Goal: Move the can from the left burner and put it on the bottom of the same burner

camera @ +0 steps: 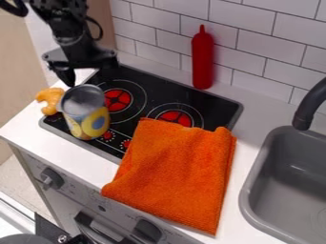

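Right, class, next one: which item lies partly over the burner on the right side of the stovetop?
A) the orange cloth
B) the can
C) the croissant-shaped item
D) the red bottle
A: the orange cloth overlaps the lower part of the right burner.

My black arm (pixel 64 21) comes down from above the end effector (pixel 91 74), leaning in from its upper left in the camera view. I have the end effector pointing downward, its two black fingers (pixel 64 75) spread well apart, one on either side.
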`<state>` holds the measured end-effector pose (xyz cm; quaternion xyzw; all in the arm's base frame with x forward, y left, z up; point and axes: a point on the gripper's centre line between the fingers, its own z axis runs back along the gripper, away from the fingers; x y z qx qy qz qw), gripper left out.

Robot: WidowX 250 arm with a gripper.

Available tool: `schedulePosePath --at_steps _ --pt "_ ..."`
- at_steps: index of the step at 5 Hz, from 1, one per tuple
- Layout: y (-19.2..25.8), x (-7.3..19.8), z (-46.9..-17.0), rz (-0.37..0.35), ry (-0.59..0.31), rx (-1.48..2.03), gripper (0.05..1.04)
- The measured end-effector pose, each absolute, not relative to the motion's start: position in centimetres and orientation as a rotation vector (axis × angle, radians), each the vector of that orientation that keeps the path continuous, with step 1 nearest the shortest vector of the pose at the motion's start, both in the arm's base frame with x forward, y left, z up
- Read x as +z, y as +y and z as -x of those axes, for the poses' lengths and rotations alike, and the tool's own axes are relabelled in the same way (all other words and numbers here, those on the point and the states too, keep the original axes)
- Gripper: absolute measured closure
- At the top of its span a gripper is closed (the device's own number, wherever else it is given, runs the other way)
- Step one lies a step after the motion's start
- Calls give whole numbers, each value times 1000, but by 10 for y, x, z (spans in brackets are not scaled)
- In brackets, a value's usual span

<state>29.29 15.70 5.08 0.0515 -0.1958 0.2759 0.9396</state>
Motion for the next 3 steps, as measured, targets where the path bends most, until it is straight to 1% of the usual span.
schedulePosePath --at_steps 2,3 --pt "163 54 -307 -109 -422 599 83" --pt "156 58 -315 -101 -438 591 83"
